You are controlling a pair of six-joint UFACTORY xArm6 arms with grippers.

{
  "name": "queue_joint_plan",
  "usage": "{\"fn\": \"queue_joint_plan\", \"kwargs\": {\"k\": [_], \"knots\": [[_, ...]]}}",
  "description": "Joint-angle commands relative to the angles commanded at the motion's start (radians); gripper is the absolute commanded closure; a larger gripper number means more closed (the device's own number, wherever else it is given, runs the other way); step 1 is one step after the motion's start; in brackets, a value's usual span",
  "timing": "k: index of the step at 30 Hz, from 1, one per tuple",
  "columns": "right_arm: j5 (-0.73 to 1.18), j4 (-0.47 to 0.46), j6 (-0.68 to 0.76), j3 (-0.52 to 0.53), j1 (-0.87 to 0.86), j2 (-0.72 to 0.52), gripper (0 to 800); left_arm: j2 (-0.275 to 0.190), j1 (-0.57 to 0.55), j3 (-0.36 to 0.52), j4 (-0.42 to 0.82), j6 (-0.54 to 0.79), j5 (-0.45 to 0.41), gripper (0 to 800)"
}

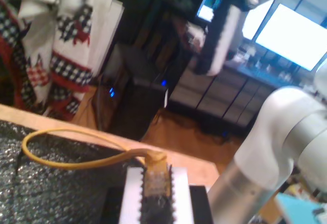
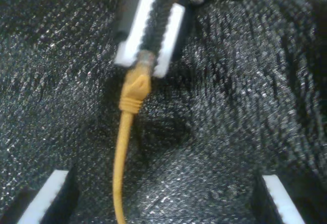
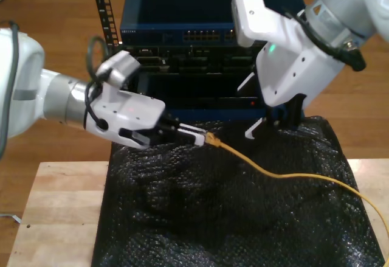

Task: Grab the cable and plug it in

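The orange-yellow cable (image 3: 273,173) runs across the black foam mat (image 3: 213,218) from the exterior view's right edge to my first gripper (image 3: 193,135), which is shut on the clear plug (image 2: 145,58) at its end. The first wrist view shows that plug (image 1: 155,180) clamped in my first gripper (image 1: 156,175), with the cable (image 1: 71,166) looping away over the mat. My second gripper (image 3: 273,126) hangs open above the mat's far edge, a short way from the plug. Its white fingertips (image 2: 51,193) stand wide apart over the cable (image 2: 121,157).
A blue rack of network gear (image 3: 206,36) with rows of ports stands behind the mat. The mat lies on a wooden table (image 3: 55,206). The second arm's white body (image 1: 276,132) is close beside my first gripper.
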Motion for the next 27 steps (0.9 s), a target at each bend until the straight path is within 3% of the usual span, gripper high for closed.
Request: {"fn": "queue_joint_plan", "kwargs": {"k": [9,16,27], "knots": [[-0.006,0.006,-0.041,0.009,0.014,-0.092,1,0.069,0.069,-0.04,-0.071,-0.025,0.109,798],[-0.029,0.008,-0.075,0.029,0.037,-0.114,2,0.094,0.095,-0.037,-0.078,-0.046,0.18,798],[-0.308,0.008,-0.173,0.163,0.163,-0.199,1,0.133,0.132,-0.035,-0.1,-0.095,0.272,798]]}}
